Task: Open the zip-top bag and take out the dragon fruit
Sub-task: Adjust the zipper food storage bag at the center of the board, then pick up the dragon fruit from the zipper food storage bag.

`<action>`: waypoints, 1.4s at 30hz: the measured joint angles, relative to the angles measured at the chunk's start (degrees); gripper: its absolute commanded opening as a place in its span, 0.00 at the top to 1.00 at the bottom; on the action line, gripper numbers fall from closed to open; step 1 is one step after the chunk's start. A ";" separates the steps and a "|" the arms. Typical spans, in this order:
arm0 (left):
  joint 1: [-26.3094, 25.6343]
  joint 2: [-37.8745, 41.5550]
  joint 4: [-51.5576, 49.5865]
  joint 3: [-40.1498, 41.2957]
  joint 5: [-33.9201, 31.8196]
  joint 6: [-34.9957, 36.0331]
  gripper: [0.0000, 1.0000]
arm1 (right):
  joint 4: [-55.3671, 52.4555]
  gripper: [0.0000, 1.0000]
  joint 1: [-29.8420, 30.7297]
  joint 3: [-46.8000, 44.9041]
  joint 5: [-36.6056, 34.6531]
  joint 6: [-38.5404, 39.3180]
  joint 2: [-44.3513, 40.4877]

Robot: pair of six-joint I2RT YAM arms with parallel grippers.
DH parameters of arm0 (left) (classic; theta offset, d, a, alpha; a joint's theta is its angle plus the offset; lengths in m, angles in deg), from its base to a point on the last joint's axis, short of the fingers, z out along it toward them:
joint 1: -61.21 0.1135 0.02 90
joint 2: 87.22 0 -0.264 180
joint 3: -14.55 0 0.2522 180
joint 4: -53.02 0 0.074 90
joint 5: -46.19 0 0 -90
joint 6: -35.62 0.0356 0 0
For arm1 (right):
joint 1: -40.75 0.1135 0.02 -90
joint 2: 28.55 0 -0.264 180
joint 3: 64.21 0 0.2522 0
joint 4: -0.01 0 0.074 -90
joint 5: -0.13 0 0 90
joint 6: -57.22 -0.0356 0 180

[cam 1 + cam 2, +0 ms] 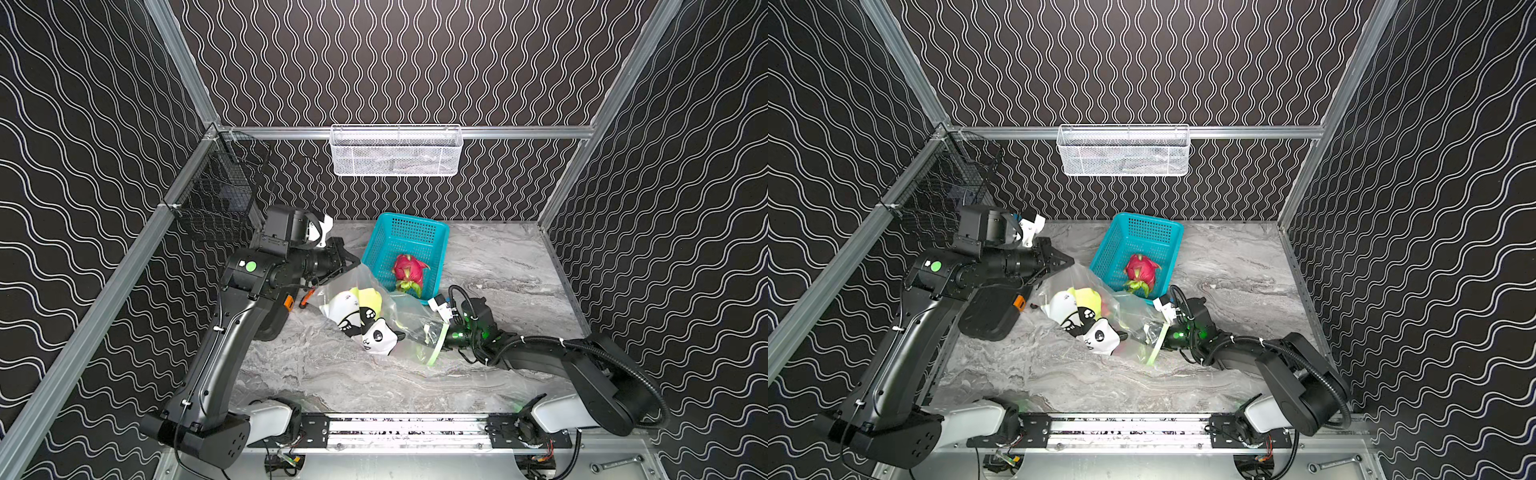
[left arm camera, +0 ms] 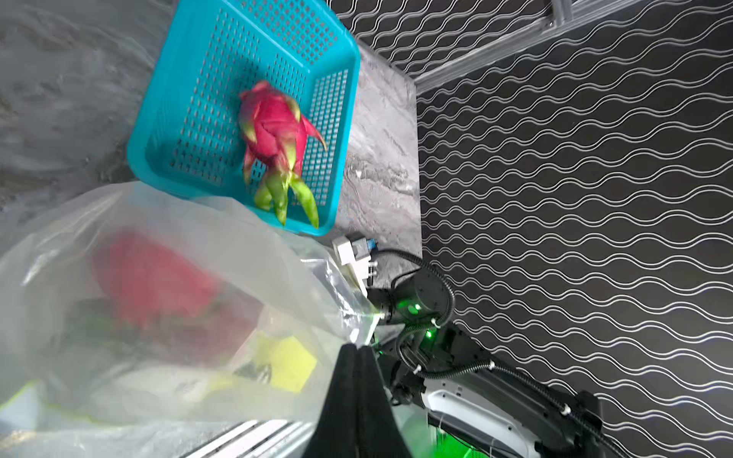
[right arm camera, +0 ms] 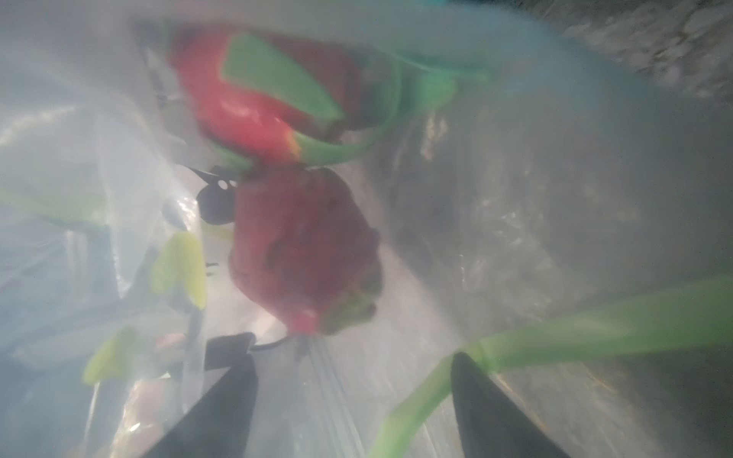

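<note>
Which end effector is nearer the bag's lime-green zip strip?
Right. The right end effector sits at the lime-green zip strip, jaws apart; the left end effector pinches the opposite corner of the clear panda-print plastic bag.

Fingers (image 3: 222,396) spread wide in hazy zip-top bag (image 3: 535,178); dragon fruit (image 3: 301,246) ahead between tips, untouched; green zip strip (image 3: 595,329) draped past one fingertip.
</note>
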 measured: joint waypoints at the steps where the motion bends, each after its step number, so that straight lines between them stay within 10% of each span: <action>1: -0.37 0.04 -0.13 0.24 -0.39 0.02 1.00 | 0.48 0.20 0.00 0.00 0.02 0.00 0.07; 13: 1.62 0.17 2.99 26.43 -12.48 6.32 1.00 | -9.49 0.18 1.49 6.60 0.22 4.17 1.09; 31: 4.28 1.99 5.31 38.47 -22.69 12.11 1.00 | -40.41 0.00 11.80 23.47 -4.13 20.02 12.55; 42: 4.74 2.84 5.79 39.91 -22.18 12.11 1.00 | -43.76 0.22 15.43 24.50 -11.41 22.69 11.28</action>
